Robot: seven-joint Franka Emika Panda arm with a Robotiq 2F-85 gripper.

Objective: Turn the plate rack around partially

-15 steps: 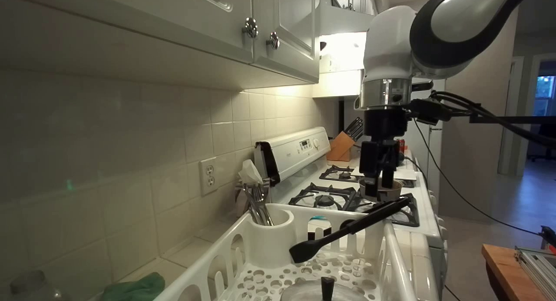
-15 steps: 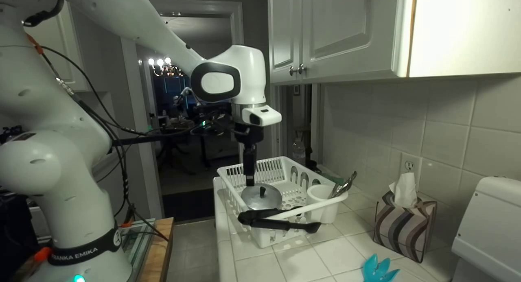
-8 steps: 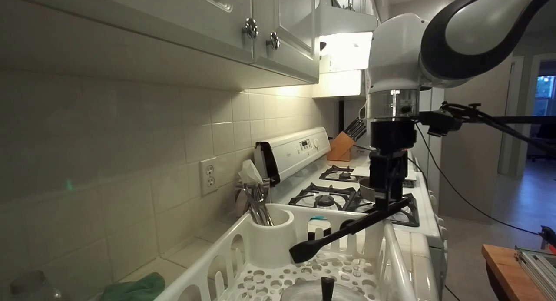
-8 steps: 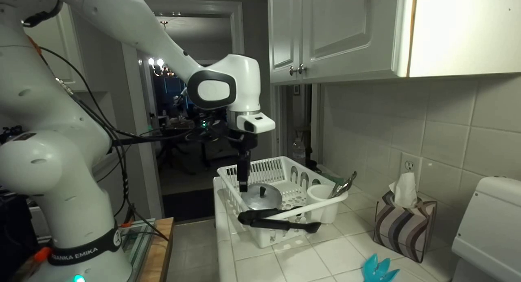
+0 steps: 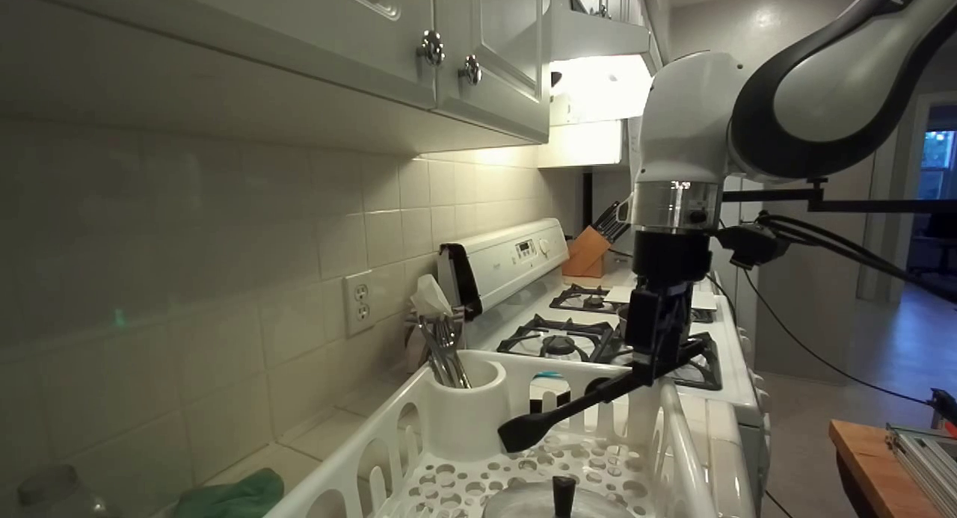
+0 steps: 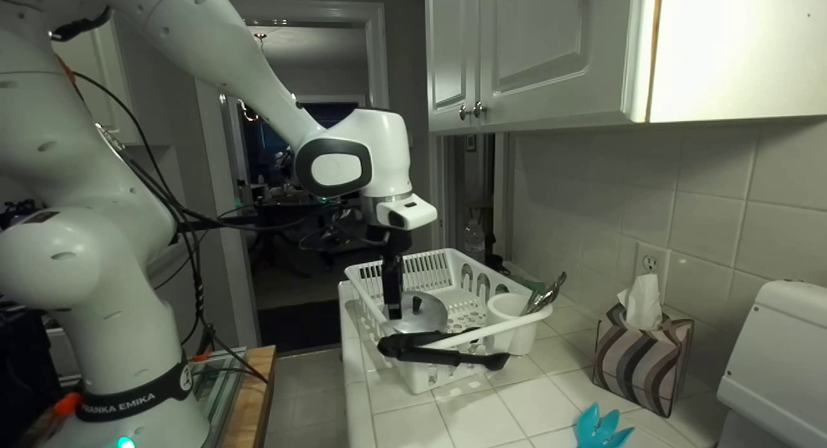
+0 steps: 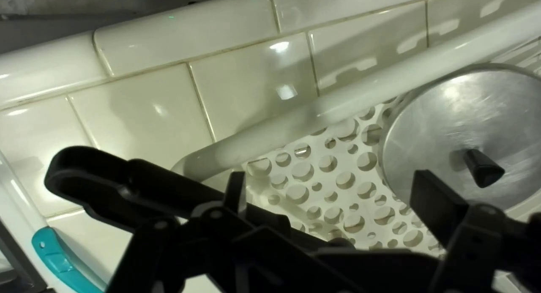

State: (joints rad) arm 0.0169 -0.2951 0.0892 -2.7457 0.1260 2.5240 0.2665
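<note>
The plate rack is a white plastic basket on the tiled counter; its rim shows in both exterior views and in the wrist view. Its round utensil cup holds cutlery. A metal lid with a black knob lies in the rack. A black utensil rests across the rack's end rim. My gripper is open and empty, pointing down over the rack's corner near the lid and the black utensil. It also shows in both exterior views. Contact with the rim cannot be told.
A patterned tissue box and a blue silicone piece stand on the counter beside the rack. The white stove is beyond it. A tiled wall and upper cabinets border the counter. A green cloth lies near the wall.
My gripper has moved down towards the rack's corner, with a slight sideways shift. The rack, the lid and the black utensil have not moved.
</note>
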